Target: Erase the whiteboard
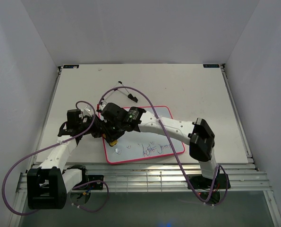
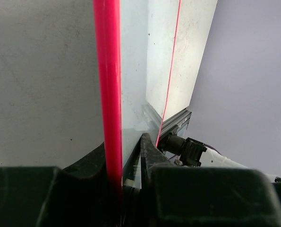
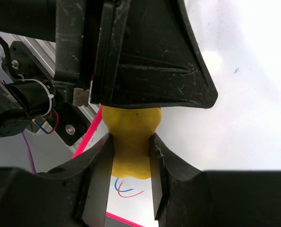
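Whiteboard (image 1: 133, 144) sits tilted, left edge held up, on the white table (image 1: 201, 94), toward the near edge and roughly centred between the 2 arm bases. Pink-red rim all round. A line of blue-purple scribble (image 1: 155, 149) sits on its near right part; the rest of the surface looks white from above.

Left gripper (image 1: 98, 128) is at the board's left edge. In the left wrist view the rim (image 2: 107, 94) runs straight down between the 2 fingers (image 2: 149, 153), which are closed in on that edge, 1 on each side.

Right arm reaches across the board from the right. Right gripper (image 1: 112, 135) is over the board's left part, pinching a yellow eraser (image 1: 113, 141). In the right wrist view the eraser (image 3: 131, 132) is squeezed between both pads (image 3: 100, 165) and bulges above them, its lower end on the board surface. A small blue and red mark (image 3: 126, 189) shows just below it.

Thin wire stand with black tips (image 1: 127, 93) lies on the table just beyond the board's far left corner, apart from it.
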